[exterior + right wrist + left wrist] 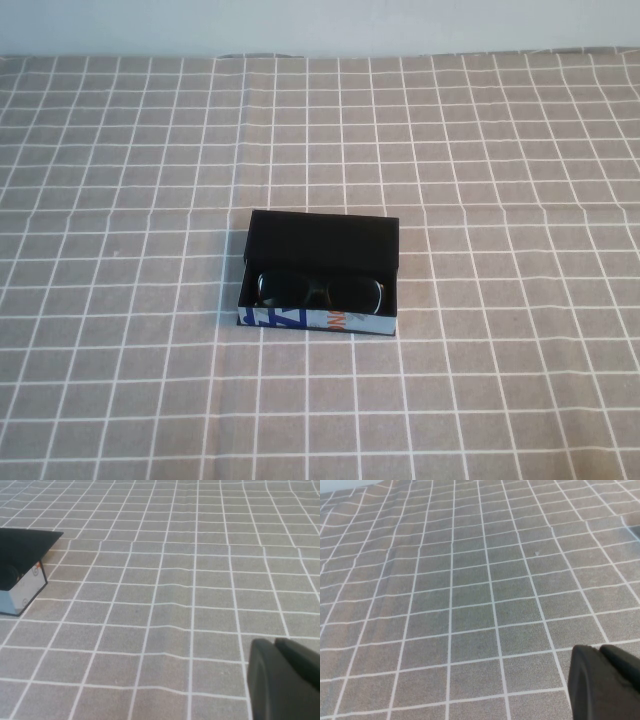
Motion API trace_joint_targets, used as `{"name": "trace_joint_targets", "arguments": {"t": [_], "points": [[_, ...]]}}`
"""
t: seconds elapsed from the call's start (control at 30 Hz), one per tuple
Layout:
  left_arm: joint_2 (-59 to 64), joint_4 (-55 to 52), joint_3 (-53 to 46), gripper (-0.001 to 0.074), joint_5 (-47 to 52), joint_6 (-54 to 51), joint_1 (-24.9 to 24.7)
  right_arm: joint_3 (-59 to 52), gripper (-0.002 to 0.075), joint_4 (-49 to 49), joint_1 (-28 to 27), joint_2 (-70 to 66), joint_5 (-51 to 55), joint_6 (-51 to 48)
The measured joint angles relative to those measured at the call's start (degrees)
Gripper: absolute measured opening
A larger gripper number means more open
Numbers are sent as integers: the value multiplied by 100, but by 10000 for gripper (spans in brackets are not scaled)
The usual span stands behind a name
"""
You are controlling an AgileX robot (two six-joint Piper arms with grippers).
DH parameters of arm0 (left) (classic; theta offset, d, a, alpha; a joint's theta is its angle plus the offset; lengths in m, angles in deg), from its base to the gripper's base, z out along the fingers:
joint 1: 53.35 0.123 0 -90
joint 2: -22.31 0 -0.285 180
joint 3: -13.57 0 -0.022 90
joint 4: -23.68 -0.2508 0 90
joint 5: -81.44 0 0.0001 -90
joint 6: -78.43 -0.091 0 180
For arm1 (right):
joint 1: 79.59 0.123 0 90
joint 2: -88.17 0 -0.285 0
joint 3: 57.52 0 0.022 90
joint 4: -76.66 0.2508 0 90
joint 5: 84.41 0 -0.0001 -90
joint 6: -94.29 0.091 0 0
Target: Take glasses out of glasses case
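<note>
The glasses case [315, 321] sits open at the middle of the table in the high view, its black flap lid [323, 240] folded back on the far side. The black glasses [320, 290] lie folded inside it, lenses facing the printed white front side. Neither arm shows in the high view. My left gripper [599, 651] is shut and empty, low over bare cloth, with just the case's edge in its view. My right gripper [275, 643] is shut and empty over the cloth. The case [22, 587] stands well away from it, at the edge of the right wrist view.
A grey tablecloth with a white grid [500, 200] covers the whole table, with slight wrinkles. A pale wall [320, 25] runs along the far edge.
</note>
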Motion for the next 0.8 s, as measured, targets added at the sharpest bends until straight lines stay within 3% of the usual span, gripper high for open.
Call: {"name": "trace_joint_targets", "arguments": {"t": [0.43, 0.6, 0.8], "points": [[0, 0, 0, -4, 0, 0, 0, 0, -18, 281, 0, 0, -11, 0], [0, 0, 0, -4, 0, 0, 0, 0, -18, 1669, 0, 0, -319, 0], [0, 0, 0, -4, 0, 0, 0, 0, -18, 4097, 0, 0, -1096, 0]]}}
